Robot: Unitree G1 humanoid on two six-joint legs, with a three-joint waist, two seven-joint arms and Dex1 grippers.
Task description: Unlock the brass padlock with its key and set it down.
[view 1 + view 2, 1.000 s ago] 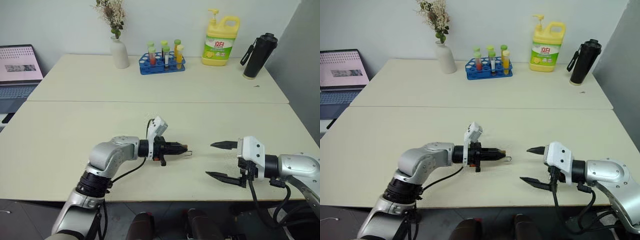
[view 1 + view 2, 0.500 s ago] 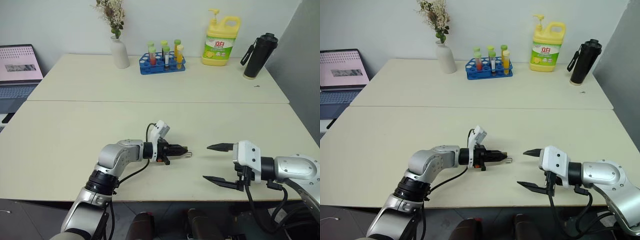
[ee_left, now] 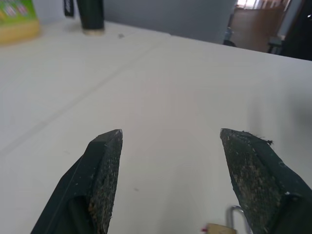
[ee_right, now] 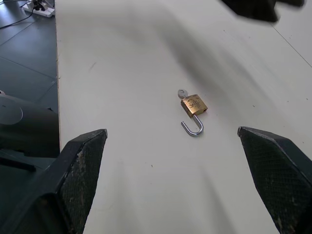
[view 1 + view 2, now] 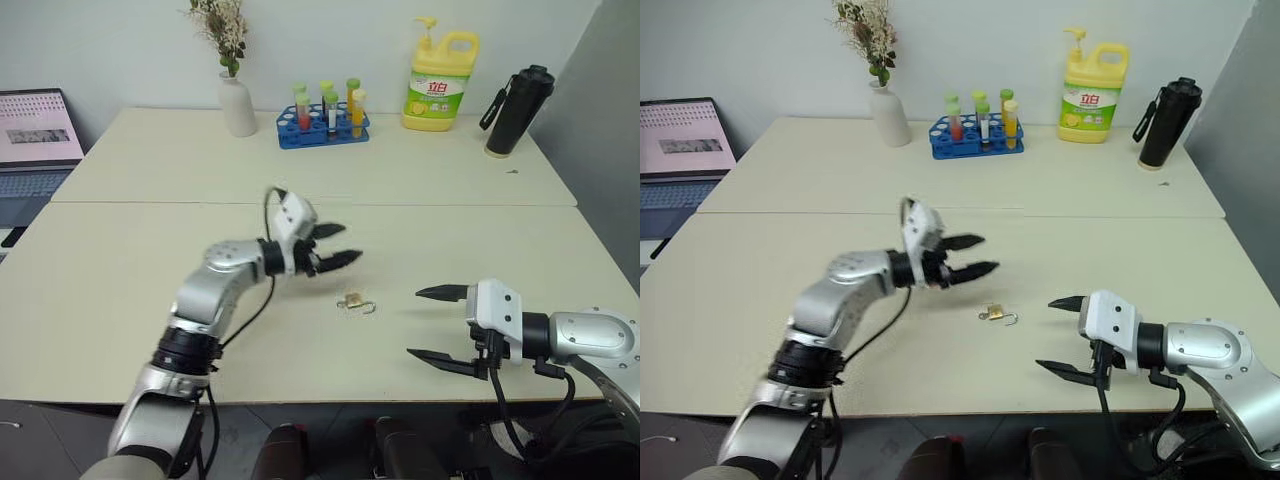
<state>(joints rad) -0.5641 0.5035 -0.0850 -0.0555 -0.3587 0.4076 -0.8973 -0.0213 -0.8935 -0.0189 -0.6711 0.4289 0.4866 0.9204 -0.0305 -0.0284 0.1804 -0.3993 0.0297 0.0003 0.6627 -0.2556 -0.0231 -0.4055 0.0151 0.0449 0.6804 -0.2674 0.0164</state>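
Lying unlocked between two open, empty end effectors [image 5: 333, 245] [image 5: 432, 324], brass padlock [image 4: 193, 104].

I'm looking over two pale cream tables [image 5: 480, 230] pushed together, a seam running between them. Behind stands a plain white wall [image 5: 120, 50], with a grey panel [image 5: 610, 110] closing off the right side. Along the far table's back edge sit a white vase of dried flowers [image 5: 238, 100], a blue rack of test tubes [image 5: 324, 122], a yellow detergent jug [image 5: 440, 80] and a black flask [image 5: 518, 110]. An open laptop [image 5: 38, 135] sits at far left. The light is even and soft.
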